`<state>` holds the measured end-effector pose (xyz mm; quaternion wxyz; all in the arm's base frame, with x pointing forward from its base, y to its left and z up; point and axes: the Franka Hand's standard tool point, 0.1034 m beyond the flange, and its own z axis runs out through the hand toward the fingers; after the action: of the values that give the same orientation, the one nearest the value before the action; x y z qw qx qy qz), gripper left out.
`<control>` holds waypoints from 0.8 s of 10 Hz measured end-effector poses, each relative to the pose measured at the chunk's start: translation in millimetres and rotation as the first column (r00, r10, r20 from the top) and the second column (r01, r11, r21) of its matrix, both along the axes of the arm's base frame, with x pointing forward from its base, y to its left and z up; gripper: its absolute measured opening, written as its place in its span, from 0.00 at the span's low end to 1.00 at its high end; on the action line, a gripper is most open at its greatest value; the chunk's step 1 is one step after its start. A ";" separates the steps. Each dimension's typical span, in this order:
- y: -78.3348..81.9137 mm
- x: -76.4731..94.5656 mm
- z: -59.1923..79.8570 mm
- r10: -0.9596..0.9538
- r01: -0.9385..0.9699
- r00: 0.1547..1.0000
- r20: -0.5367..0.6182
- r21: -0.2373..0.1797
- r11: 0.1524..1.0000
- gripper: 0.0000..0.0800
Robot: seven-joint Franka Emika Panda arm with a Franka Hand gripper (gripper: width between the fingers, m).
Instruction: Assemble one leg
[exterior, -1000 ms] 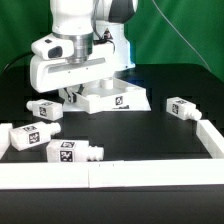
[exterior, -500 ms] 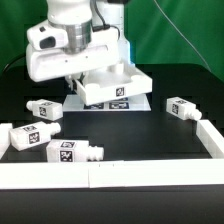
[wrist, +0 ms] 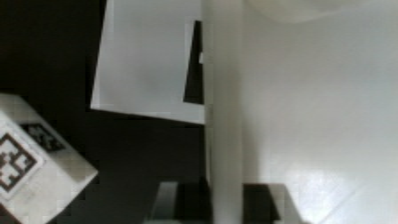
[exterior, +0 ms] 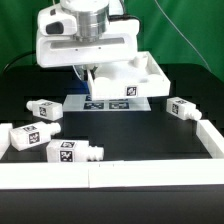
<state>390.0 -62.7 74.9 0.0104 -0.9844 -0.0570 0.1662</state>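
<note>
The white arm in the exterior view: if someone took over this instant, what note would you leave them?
The gripper is shut on a wall of the white top and holds it, apparently clear of the table, above the marker board.
All four legs lie loose: two at the exterior view's left, one near the front, one at the right.
Done: no leg fitted that shows.
Left: probably set the top down, pick a leg, fit it.

Top [exterior: 140, 72] above the marker board [exterior: 100, 103], 1 leg [exterior: 182, 108] at the exterior view's right, 3 legs [exterior: 42, 108] at its left.
</note>
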 end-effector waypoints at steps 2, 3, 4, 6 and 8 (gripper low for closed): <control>0.3 -0.3 -0.6 0.001 -0.001 1.000 -0.002 0.000 1.000 0.07; 0.3 -0.6 -1.0 0.001 -0.001 1.000 -0.003 0.000 1.000 0.07; 0.6 0.0 -1.3 0.001 -0.001 1.000 -0.003 0.000 1.000 0.07; 8.7 37.9 -1.0 -0.038 0.038 0.999 0.005 -0.013 0.999 0.07; 9.7 76.1 -7.3 -0.040 0.039 0.998 0.045 0.018 0.999 0.07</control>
<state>466.1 -53.0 67.6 0.0207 -0.9887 -0.0391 0.1432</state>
